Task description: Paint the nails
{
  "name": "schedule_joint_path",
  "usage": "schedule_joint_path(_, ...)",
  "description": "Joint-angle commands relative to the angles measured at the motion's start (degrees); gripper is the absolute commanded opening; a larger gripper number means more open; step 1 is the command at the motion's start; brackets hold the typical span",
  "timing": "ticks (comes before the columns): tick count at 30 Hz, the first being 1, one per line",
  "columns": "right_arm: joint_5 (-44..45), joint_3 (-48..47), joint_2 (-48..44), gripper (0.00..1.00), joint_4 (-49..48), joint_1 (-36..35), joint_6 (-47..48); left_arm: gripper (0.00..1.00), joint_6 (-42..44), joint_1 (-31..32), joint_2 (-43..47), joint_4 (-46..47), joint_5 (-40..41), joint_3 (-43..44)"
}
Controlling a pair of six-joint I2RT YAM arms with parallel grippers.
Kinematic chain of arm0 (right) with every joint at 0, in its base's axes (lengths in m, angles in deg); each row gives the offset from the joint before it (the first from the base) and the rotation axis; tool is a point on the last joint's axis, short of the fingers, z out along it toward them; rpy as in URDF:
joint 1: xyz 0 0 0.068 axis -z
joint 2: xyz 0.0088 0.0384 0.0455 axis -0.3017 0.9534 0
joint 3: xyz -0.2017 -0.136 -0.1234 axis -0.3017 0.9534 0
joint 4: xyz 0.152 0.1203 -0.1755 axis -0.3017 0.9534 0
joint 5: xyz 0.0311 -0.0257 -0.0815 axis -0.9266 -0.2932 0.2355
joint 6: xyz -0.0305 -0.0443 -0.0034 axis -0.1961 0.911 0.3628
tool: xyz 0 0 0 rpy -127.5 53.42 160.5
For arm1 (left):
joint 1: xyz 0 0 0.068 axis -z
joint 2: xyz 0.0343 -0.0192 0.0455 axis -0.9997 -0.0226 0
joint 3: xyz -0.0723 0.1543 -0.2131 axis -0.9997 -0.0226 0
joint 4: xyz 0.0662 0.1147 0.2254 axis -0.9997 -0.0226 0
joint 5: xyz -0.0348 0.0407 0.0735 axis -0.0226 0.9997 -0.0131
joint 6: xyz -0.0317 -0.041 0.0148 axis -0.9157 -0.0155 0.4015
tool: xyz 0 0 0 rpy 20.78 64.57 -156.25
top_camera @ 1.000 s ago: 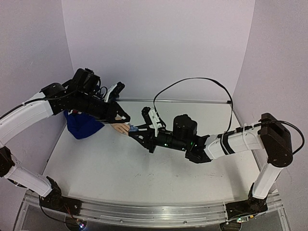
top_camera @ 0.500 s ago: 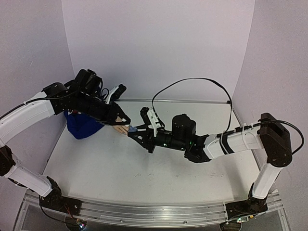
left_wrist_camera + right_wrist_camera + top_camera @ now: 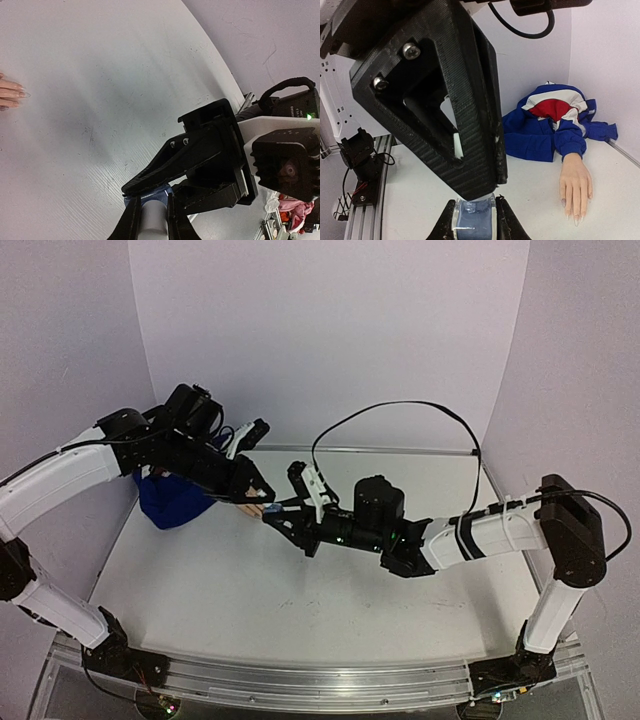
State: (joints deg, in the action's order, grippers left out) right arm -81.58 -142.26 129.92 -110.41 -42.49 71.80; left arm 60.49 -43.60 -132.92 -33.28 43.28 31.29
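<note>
Matte white table (image 3: 250, 590), plain lilac walls (image 3: 330, 340); the arms meet far left.
Top: left gripper (image 3: 264, 493) and right gripper (image 3: 271, 515) are tip to tip beside the mannequin hand (image 3: 248, 506). Left wrist: jaws clamped on the white cap (image 3: 152, 222). Right wrist: jaws clamped on the blue bottle (image 3: 472, 222); the nails (image 3: 576, 219) lie right, likely rigid and slick, for brush contact only.

We see a flat white table (image 3: 240, 590) with pale lilac walls (image 3: 330, 330) behind and beside it. A crumpled blue, red and white fabric jacket (image 3: 545, 130) lies in the table's far left corner. A small blue-based bottle with a white cap (image 3: 472, 224) hangs above the table's left half. A thin metal rod (image 3: 400, 450) lines the table's far edge, and a ribbed aluminium rail (image 3: 300, 682) its near edge.
</note>
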Motion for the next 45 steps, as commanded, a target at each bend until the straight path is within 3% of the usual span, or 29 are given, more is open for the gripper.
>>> schedule_joint_path(1,7.46,-5.21,-0.79,0.00,-4.05,-0.39,3.42,0.00,1.11,0.50,-1.22,-4.67,4.33,4.11)
schedule_joint_path(7,33.64,-9.84,1.04,0.00,-2.64,-4.26,9.77,0.00,-0.89,0.73,-3.25,-8.49,10.71,6.26)
schedule_joint_path(12,47.74,-14.59,5.29,0.00,-6.61,-6.42,12.58,0.00,-4.68,0.94,-5.60,-8.66,15.91,7.47)
schedule_joint_path(18,56.84,-22.50,11.64,0.00,-10.92,-8.88,19.22,0.00,-6.99,1.23,-9.04,-8.78,18.32,9.36)
schedule_joint_path(23,56.67,-24.89,13.56,0.00,-14.37,-9.12,20.98,0.00,-9.30,1.22,-11.01,-8.66,17.65,8.99)
schedule_joint_path(31,43.71,-20.25,9.14,0.00,-14.60,-8.92,18.80,0.00,-7.95,1.26,-10.10,-8.35,16.62,6.94)
schedule_joint_path(40,10.43,-9.13,-3.49,0.00,-11.38,-3.74,10.50,0.00,4.96,1.22,-7.64,-6.44,8.32,4.44)
schedule_joint_path(45,-12.46,-7.29,-7.00,0.00,-11.58,3.34,-2.62,0.00,12.21,1.30,-6.35,-4.79,-1.20,2.83)
